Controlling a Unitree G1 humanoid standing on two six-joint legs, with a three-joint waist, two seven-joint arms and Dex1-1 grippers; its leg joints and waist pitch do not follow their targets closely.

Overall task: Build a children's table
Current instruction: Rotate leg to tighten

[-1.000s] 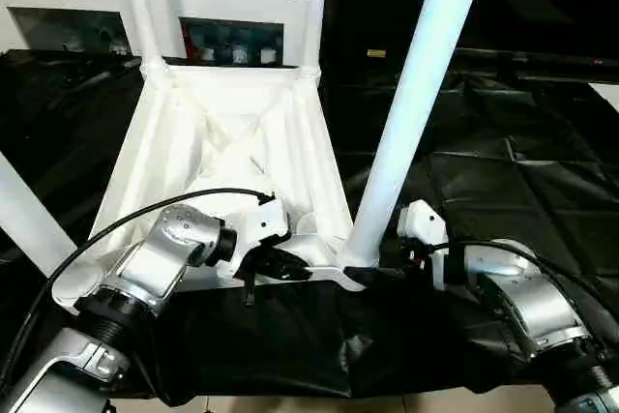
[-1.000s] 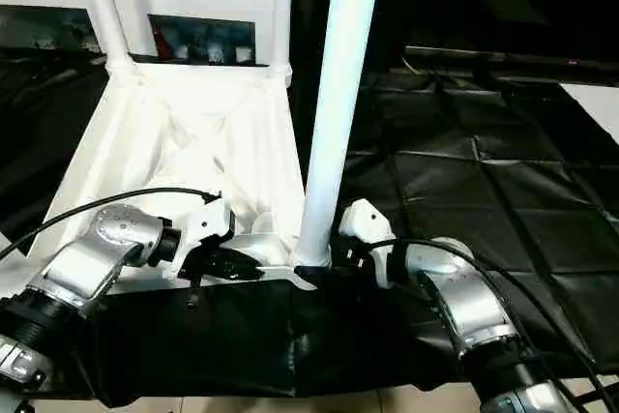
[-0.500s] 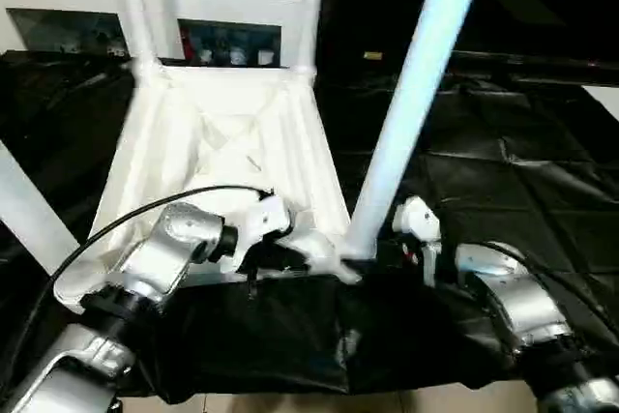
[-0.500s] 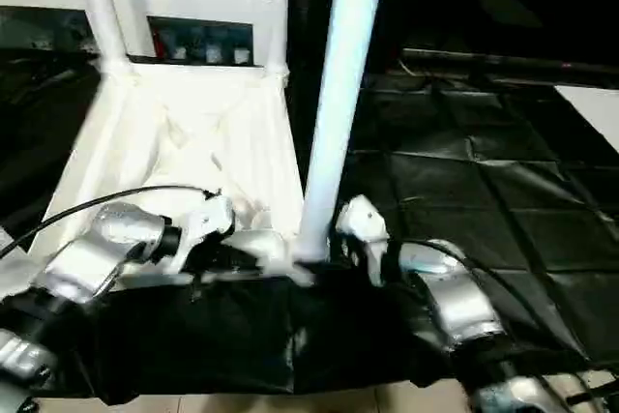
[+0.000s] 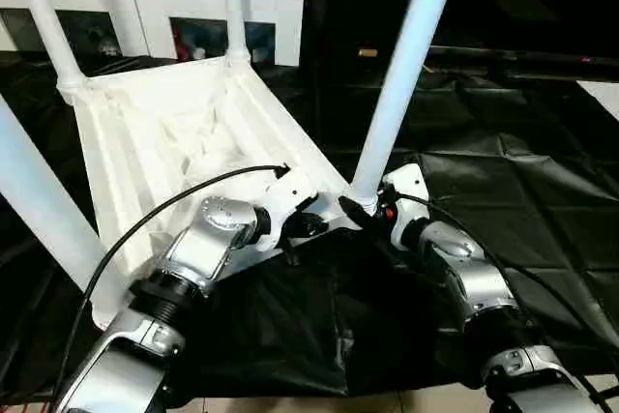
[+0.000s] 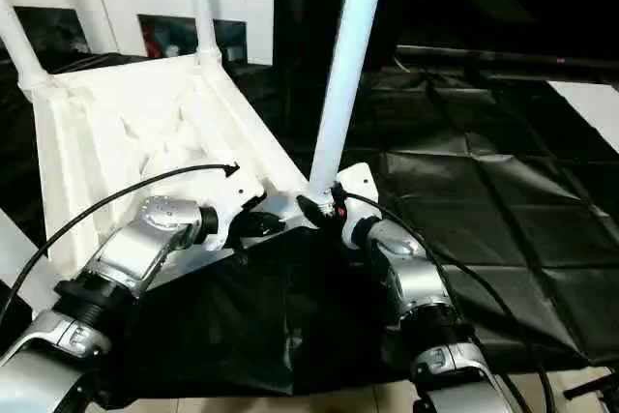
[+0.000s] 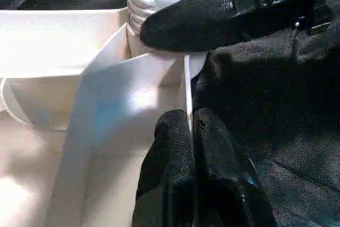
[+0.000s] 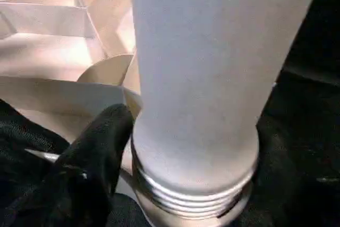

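Black sheet (image 5: 542,191) | left fingers (image 7: 183,131) pinch tabletop (image 5: 145,132) rim | right fingers (image 8: 101,142) apparently gripping leg (image 5: 401,74)

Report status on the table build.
Left gripper shut on tabletop rim. Right gripper at near leg base, threads showing. Nothing in the way.
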